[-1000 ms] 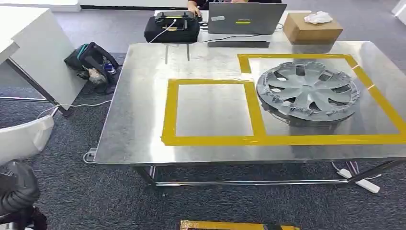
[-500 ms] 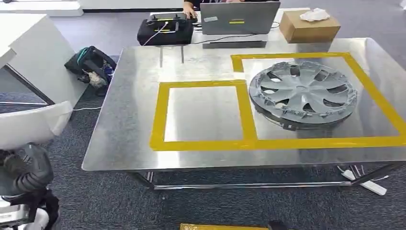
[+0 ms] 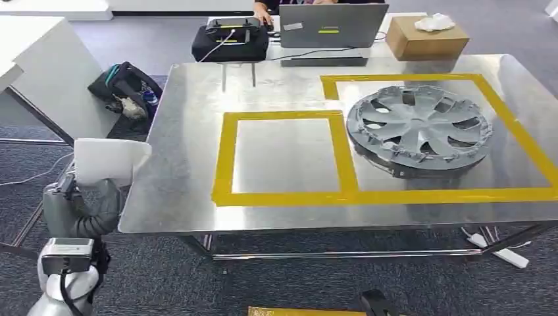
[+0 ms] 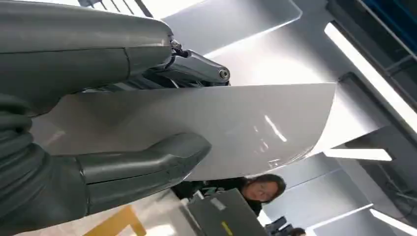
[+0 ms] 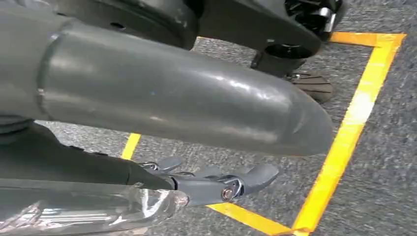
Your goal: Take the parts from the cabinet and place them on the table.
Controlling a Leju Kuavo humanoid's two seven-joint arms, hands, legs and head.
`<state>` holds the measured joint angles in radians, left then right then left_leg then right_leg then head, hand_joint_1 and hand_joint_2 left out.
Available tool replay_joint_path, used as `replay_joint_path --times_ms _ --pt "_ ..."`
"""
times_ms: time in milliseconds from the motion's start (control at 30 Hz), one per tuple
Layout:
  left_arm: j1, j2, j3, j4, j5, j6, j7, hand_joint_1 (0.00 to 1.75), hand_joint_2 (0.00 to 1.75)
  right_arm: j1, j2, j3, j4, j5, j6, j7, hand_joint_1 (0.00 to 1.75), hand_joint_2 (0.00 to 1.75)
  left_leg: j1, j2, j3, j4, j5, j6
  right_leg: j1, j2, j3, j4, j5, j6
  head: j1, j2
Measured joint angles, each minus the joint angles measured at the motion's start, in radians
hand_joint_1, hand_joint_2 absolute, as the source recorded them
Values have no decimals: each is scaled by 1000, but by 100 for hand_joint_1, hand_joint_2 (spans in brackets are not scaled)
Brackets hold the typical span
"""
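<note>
A white flat panel (image 3: 108, 161) hangs just off the table's left front corner, gripped by my left hand (image 3: 85, 204). In the left wrist view the panel (image 4: 236, 123) sits between the thick thumb (image 4: 147, 162) and the dark fingers (image 4: 196, 69). On the steel table (image 3: 184, 164) a grey wheel cover (image 3: 419, 128) lies inside the right yellow-taped rectangle. The left yellow-taped rectangle (image 3: 227, 158) has bare metal inside. My right hand (image 5: 211, 182) hangs low over the carpet with its fingers straight and nothing in them.
At the table's far edge stand a laptop (image 3: 332, 25), a black case (image 3: 230, 41) and a cardboard box (image 3: 424, 38), with a person behind them. A dark bag (image 3: 125, 89) and a white desk (image 3: 46, 72) are on the left. Yellow tape (image 5: 344, 147) marks the floor.
My left arm has risen from the lower left, bringing the white panel up and rightward to the table's left edge. The camera has shifted a little; the wheel cover stays put.
</note>
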<state>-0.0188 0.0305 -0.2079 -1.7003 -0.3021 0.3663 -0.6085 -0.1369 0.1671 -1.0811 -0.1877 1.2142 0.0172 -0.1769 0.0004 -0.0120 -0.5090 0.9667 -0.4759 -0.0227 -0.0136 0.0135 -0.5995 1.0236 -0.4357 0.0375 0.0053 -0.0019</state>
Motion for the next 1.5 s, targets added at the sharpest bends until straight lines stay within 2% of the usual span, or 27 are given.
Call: replay_joint_path --times_ms 67,133,267,400,533,667,767,867,1000,1100,1200,1300,1500 --pt "-28 -6 -11 46 0 -28 20 175 175 -1 0 8 0 5 -1 -11 0 0 -1 0 0 0 0 1 -1 -1 1 -1 0 1 0 0" --pt "-76 -23 -34 135 1 -50 32 175 175 -8 -2 11 0 -3 -2 -18 0 0 -1 -1 -1 0 1 1 -2 -1 1 -3 1 2 0 0" --pt "-186 -63 -82 323 -8 -53 42 175 175 -16 -8 16 0 -21 0 -21 0 0 -2 0 -1 0 2 3 -3 -1 2 -5 4 6 0 0" --pt "-296 -110 -119 537 -4 -35 46 175 175 -3 -10 16 0 -26 9 17 0 0 -3 0 -2 0 2 4 -4 -1 2 -6 5 6 0 0" --pt "-370 -141 -131 696 3 -16 29 175 175 34 -9 20 0 -19 9 50 0 0 -3 0 -2 0 2 5 -5 0 2 -6 5 6 0 0" --pt "-429 -175 -132 837 0 9 24 175 175 52 -9 37 0 30 25 139 0 0 -3 0 -2 0 2 6 -5 -1 2 -6 5 6 0 0" --pt "-465 -204 -134 946 -6 32 24 175 175 56 -12 51 0 42 29 137 0 0 -3 1 -2 0 2 6 -5 1 2 -6 5 6 0 0" --pt "-499 -220 -137 1028 -12 45 8 175 175 58 -15 58 0 41 30 103 0 0 -4 0 -2 0 3 8 -5 -1 3 -6 6 8 0 0" --pt "-529 -232 -141 1094 -13 48 3 175 175 57 -16 67 0 41 30 88 0 0 -4 0 -2 0 3 8 -6 -1 4 -6 6 8 0 0" --pt "-539 -238 -148 1124 -32 58 -8 175 175 55 -16 75 0 44 29 43 0 0 -4 0 -2 0 4 9 -6 -1 4 -6 7 8 0 0" --pt "-537 -247 -150 1137 -21 68 -55 175 175 42 -14 86 0 63 36 23 0 0 -4 0 -2 0 5 10 -6 -1 4 -6 7 9 1 0" --pt "-516 -261 -159 1134 -21 119 -86 175 175 28 -8 112 0 94 46 30 0 0 -4 0 -1 0 5 10 -6 -1 4 -6 7 9 0 0" --pt "-491 -280 -193 1120 -13 174 -94 175 175 26 -3 146 0 116 48 55 0 0 -5 -1 -2 0 4 10 -6 -2 4 -8 7 9 0 0"
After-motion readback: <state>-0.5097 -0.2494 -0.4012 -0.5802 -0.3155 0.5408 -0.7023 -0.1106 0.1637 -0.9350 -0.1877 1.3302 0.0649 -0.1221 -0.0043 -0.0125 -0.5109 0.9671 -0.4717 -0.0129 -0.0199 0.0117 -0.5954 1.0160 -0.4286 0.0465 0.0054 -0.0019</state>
